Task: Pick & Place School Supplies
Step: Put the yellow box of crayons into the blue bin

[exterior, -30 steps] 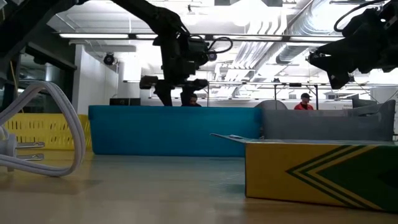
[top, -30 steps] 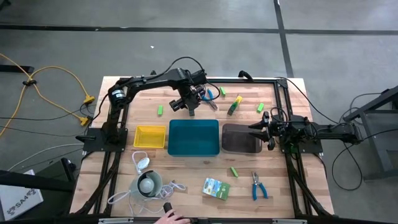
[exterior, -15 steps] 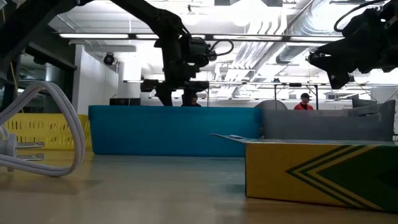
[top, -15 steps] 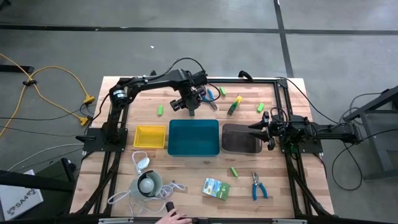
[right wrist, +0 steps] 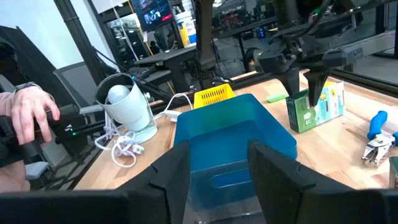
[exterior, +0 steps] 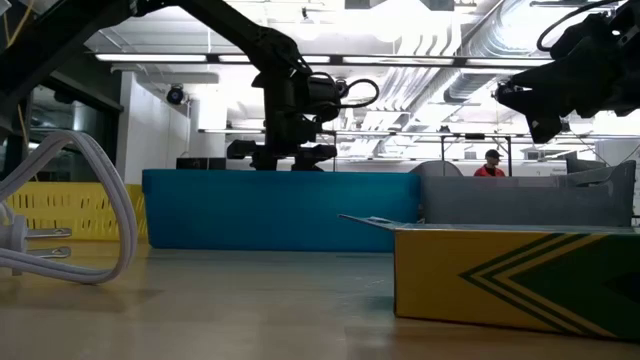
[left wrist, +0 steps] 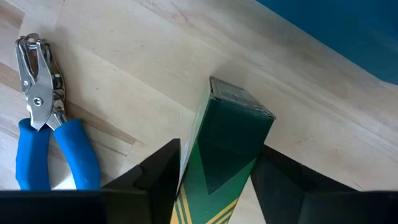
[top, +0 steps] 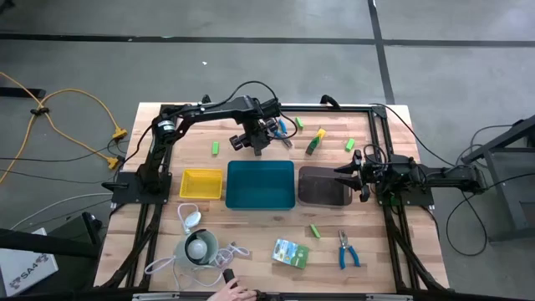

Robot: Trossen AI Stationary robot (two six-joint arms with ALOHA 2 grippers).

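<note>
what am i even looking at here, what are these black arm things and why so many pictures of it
These are two robot arms bolted to a wooden table, each ending in a two-finger gripper. One camera looks straight down, one sits at table height, and one rides on each wrist.

On the table lie a yellow tray, a teal tray, a grey tray, blue-handled pliers and a green-and-white pack.

The left gripper is around a green crayon box behind the teal tray; whether it grips it yet, I cannot tell. The right gripper waits open and empty by the grey tray.
</note>
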